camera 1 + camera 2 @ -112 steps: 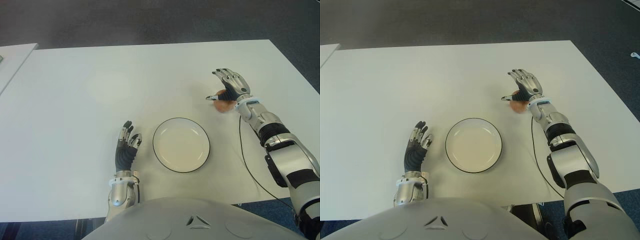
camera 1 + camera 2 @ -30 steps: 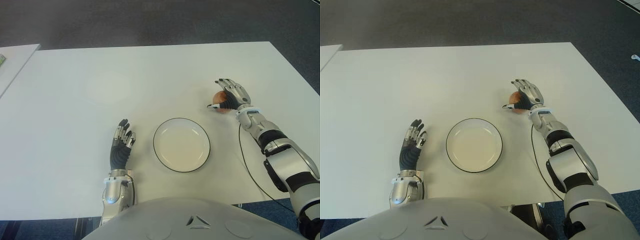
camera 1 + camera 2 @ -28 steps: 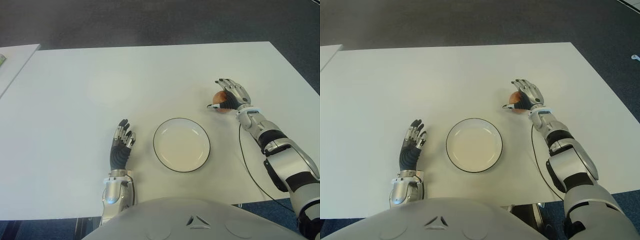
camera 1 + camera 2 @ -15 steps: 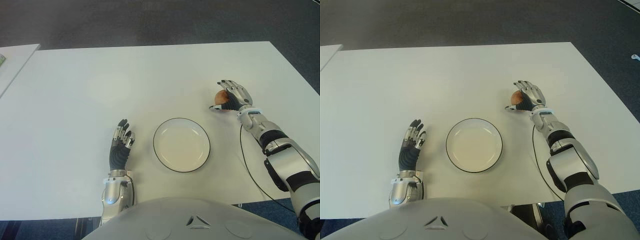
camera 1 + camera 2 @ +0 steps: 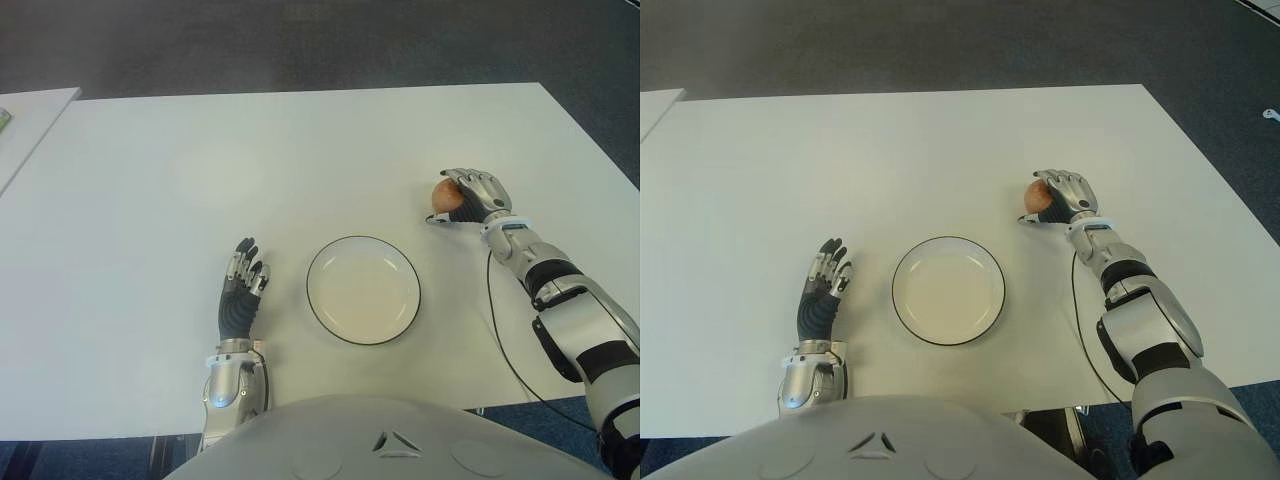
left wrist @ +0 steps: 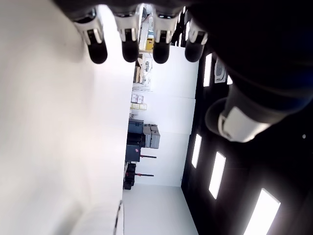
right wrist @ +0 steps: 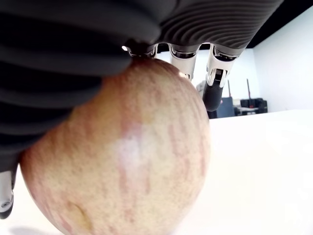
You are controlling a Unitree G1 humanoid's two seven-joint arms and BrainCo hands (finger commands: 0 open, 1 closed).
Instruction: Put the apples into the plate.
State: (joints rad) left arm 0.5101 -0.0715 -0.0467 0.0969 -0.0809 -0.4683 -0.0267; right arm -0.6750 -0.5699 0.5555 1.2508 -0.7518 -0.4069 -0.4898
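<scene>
The right robot hand [image 5: 473,193] has gone from spread above the apple [image 5: 445,195] to curled around it, fingers [image 7: 213,83] wrapped over the top. Hand and apple have shifted a little to the right, away from the plate [image 5: 362,290]. The left robot hand [image 5: 240,295] has shifted slightly to the left.
</scene>
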